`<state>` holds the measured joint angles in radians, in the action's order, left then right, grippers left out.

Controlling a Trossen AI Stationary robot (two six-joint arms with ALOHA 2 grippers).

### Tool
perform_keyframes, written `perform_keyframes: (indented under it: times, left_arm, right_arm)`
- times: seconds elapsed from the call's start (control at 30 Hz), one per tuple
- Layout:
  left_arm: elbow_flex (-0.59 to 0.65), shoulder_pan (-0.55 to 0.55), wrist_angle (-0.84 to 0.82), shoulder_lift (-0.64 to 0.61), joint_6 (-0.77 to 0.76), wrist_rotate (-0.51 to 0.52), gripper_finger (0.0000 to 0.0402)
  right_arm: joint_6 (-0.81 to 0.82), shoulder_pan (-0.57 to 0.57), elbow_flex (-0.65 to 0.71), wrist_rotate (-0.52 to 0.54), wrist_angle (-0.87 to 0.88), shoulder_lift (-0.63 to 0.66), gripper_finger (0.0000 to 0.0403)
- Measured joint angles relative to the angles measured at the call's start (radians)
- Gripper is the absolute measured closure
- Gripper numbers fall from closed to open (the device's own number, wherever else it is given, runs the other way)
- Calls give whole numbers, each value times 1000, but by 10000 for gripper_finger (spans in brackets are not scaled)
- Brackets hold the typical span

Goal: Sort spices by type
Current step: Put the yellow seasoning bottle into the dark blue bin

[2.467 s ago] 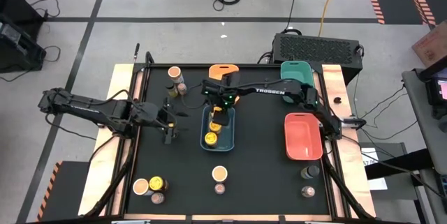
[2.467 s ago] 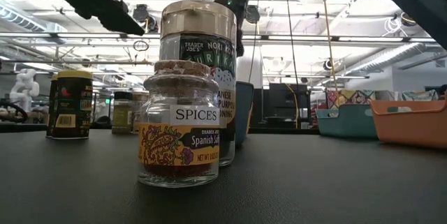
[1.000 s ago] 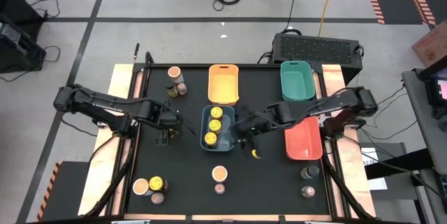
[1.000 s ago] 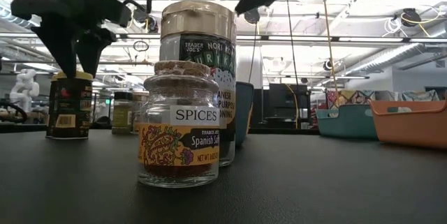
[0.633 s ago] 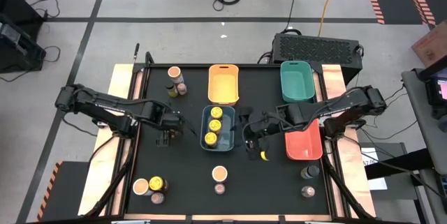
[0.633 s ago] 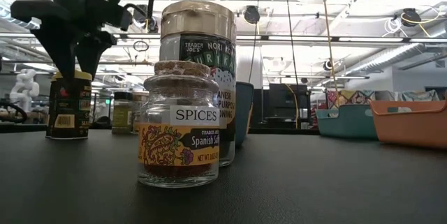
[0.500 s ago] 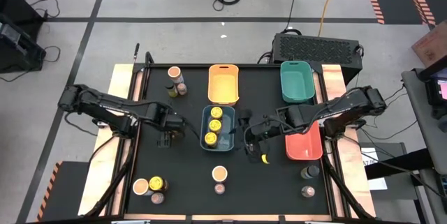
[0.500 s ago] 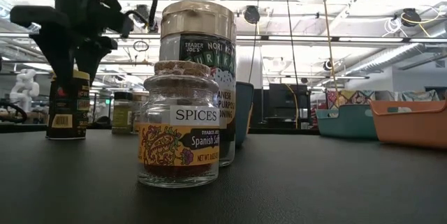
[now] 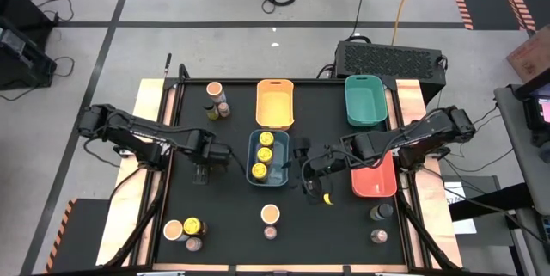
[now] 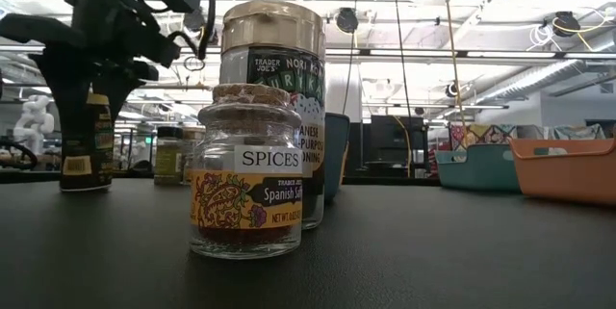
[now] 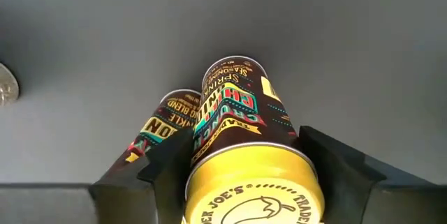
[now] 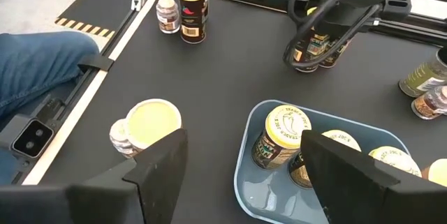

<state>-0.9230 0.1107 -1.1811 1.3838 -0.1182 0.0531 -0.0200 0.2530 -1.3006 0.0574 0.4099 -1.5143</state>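
Left wrist view: gripper (image 11: 244, 155) around yellow-lidded jar (image 11: 248, 161).

Three yellow-lidded jars (image 9: 264, 155) stand in the blue tray (image 9: 285, 165). Another yellow-lidded jar (image 11: 241, 137) stands upright between the left end effector (image 11: 237, 175) fingers, others scattered.

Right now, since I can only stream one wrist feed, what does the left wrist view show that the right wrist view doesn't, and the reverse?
Only the left wrist view: a close look at the yellow-lidded jar held between the left jaws, with a second jar beside it. Only the right wrist view: the blue tray holding yellow-lidded jars, a peach-topped tub, a person's jeans leg and the open right jaws. Both: that jar pair at the left arm.
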Motion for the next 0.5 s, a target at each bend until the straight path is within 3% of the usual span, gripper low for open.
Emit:
perform_keyframes:
  times: [0.33,0.5]
  left_arm:
    - [-3,0,9,-1,-3,-2,166]
    - [-80,0,8,0,-4,-22,166]
  right_arm:
    - [-1,0,0,0,-2,0,131]
    - [-5,0,0,0,33,2,131]
